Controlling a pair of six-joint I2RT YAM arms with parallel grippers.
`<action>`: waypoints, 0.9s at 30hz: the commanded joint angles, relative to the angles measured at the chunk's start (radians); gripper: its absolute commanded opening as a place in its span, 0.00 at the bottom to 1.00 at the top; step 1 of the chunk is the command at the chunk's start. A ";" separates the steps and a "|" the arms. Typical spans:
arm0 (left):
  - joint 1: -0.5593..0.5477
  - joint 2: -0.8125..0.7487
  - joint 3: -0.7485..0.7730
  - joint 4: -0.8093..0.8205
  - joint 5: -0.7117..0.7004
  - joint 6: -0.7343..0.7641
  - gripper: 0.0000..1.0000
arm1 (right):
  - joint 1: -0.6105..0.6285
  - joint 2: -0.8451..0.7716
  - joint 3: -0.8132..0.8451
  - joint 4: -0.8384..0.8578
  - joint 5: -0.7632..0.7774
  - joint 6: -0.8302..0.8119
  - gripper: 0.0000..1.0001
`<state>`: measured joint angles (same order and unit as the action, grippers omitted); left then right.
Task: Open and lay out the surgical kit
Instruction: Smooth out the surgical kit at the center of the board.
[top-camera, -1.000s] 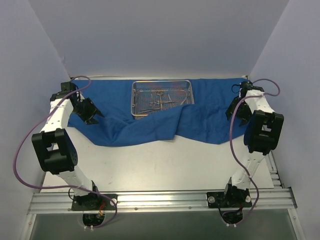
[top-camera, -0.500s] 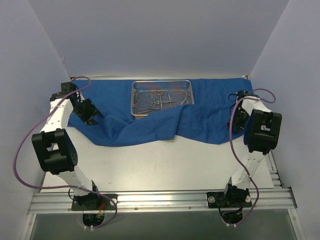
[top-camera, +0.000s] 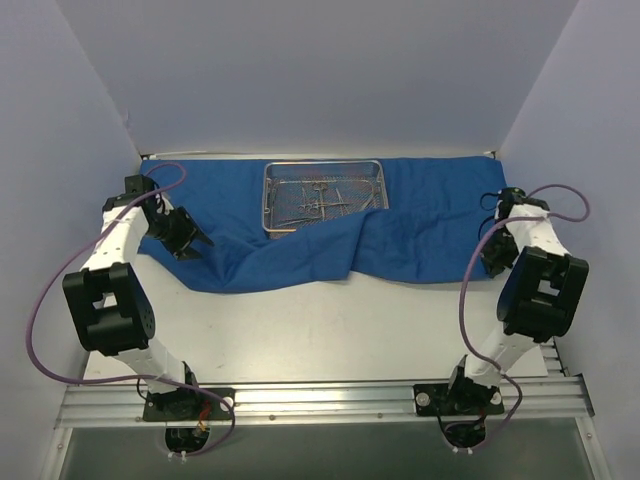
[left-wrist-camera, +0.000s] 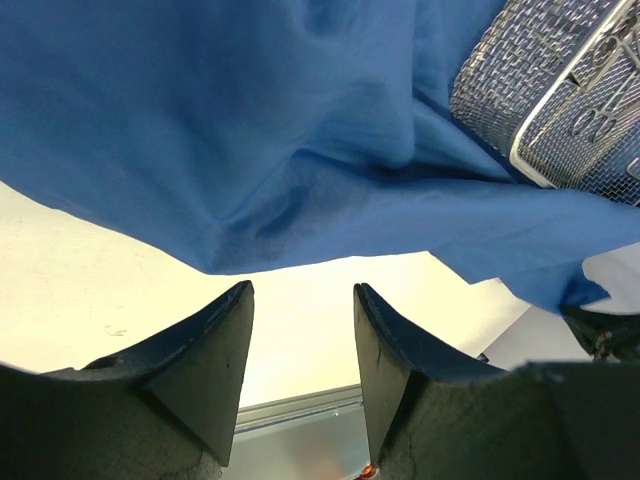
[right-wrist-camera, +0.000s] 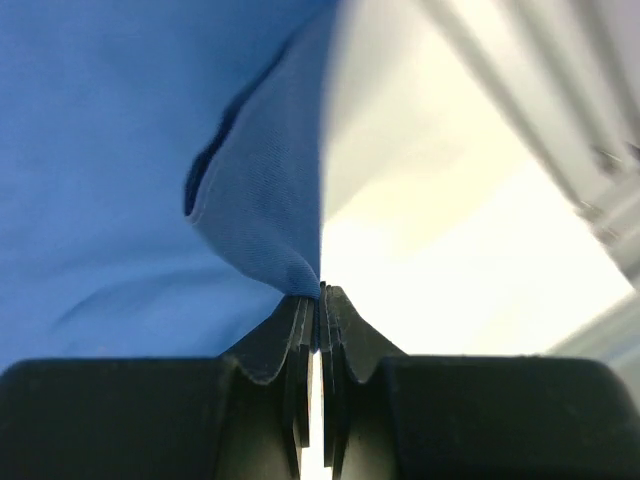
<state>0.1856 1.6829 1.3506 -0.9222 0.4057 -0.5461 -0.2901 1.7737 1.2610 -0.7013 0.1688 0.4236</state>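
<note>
From above, the left arm rises from its base, elbow high at the table's left side. Its forearm reaches inward, and the left gripper (top-camera: 190, 243) hangs over the left end of the large royal-blue cloth wrap (top-camera: 420, 230). Only the left wrist view settles its state: the left gripper (left-wrist-camera: 300, 290) has its two dark fingers parted about halfway with nothing between them. Below them lie the cloth's (left-wrist-camera: 250, 130) rumpled edge and the pale table (left-wrist-camera: 80, 270).

The cloth is spread across the far half of the white table (top-camera: 330, 330). The shallow rectangular silver wire-mesh tray (top-camera: 268, 200) sits on it at centre, with a fold of cloth drawn over its near edge. The thin silver ring-handled instruments (top-camera: 322, 198) lie inside the tray. They show clearly from above and in the left wrist view, which catches just a corner of the tray (left-wrist-camera: 540, 110).

At the right, the arm stands folded by the cloth's right edge, the right gripper (top-camera: 495, 260) pointing down. It is too small to judge from overhead. The right wrist view shows the right gripper (right-wrist-camera: 320, 292) closed tight, pinching a raised fold at the edge of the cloth (right-wrist-camera: 120, 150) beside the bare table (right-wrist-camera: 450, 260).
</note>
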 joint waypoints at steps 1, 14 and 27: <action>0.005 -0.045 -0.018 0.033 0.035 -0.006 0.53 | -0.101 -0.154 -0.060 -0.168 0.161 0.043 0.00; 0.077 -0.158 -0.110 -0.038 -0.110 -0.009 0.58 | -0.289 -0.373 -0.049 -0.300 -0.025 0.027 0.67; 0.161 -0.122 -0.074 -0.055 -0.251 0.073 0.68 | 0.595 -0.281 0.101 -0.026 -0.140 0.142 0.79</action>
<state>0.3378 1.5387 1.2411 -0.9977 0.1852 -0.5266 0.2153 1.4811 1.3602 -0.7788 0.0799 0.5278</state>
